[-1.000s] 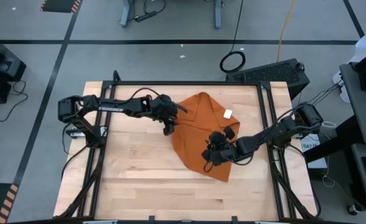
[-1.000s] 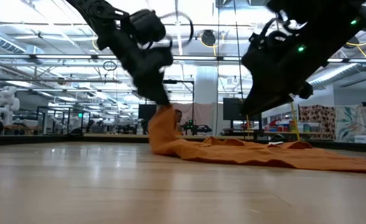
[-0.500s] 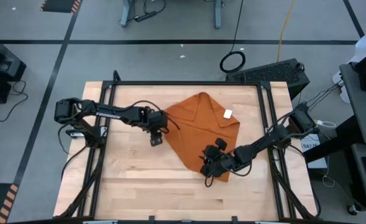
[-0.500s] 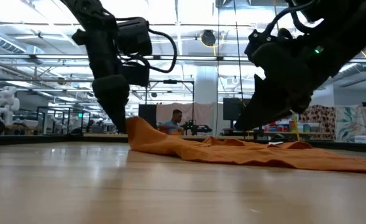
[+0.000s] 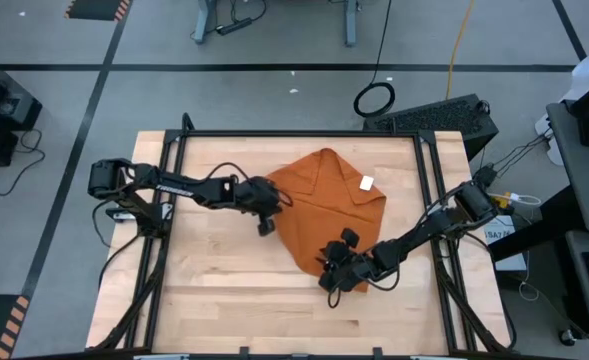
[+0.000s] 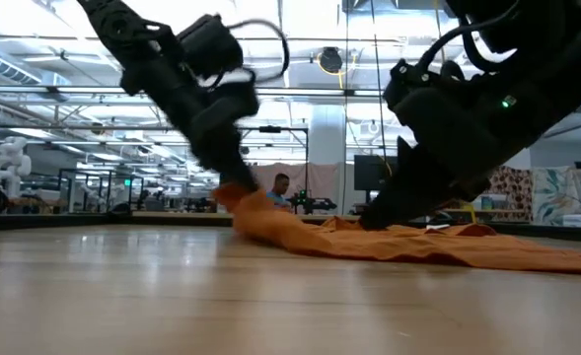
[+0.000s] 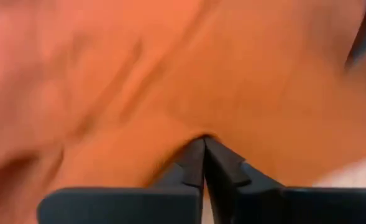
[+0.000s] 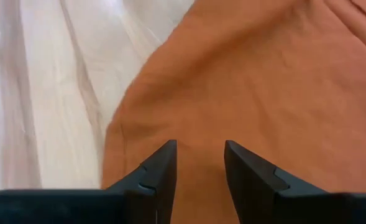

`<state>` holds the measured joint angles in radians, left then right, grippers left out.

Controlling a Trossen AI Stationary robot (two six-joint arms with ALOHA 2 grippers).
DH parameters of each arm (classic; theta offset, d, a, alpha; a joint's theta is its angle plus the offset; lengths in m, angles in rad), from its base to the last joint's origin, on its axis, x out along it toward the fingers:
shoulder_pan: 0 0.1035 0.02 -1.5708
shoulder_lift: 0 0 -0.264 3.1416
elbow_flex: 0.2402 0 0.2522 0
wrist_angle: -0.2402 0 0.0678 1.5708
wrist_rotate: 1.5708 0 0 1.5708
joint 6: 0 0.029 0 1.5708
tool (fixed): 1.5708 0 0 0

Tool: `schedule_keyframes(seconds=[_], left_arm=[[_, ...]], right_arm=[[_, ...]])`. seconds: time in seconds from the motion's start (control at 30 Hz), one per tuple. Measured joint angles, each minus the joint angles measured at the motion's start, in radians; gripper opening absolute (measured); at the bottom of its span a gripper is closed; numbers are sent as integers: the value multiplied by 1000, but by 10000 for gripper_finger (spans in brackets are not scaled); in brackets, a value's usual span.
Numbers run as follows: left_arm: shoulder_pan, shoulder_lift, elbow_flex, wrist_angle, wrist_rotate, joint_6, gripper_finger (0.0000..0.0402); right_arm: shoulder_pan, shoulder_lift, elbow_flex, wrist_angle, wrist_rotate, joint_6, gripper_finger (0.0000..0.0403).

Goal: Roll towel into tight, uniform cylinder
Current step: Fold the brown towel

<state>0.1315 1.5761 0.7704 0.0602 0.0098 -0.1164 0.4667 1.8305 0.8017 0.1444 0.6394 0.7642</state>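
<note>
Low in the high view, the right end effector (image 5: pixel 332 279) hovered with fingers spread over the near corner of the towel (image 5: pixel 334 205), which lay mid-frame on the tabletop (image 5: pixel 224 290). Farther up, at centre-left, the left end effector (image 5: pixel 267 226) pinched the towel's left edge.

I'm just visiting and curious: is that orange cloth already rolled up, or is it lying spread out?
Spread out, not rolled. The towel lies mostly flat on the table, loosely creased. The left claw pinches its edge.
</note>
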Motion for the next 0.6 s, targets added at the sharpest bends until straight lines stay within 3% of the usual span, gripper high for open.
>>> schedule_keyframes(seconds=[0.23, 0.4, 0.6], left_arm=[[41, 0, 3, 275, 1, 45, 20], [60, 0, 23, 222, 1, 19, 21], [43, -15, 24, 85, 6, -28, 22]], right_arm=[[0, 0, 0, 221, 30, -112, 141], [-15, -1, 0, 255, 51, -149, 185], [-31, 26, 1, 270, -69, -237, 243]])
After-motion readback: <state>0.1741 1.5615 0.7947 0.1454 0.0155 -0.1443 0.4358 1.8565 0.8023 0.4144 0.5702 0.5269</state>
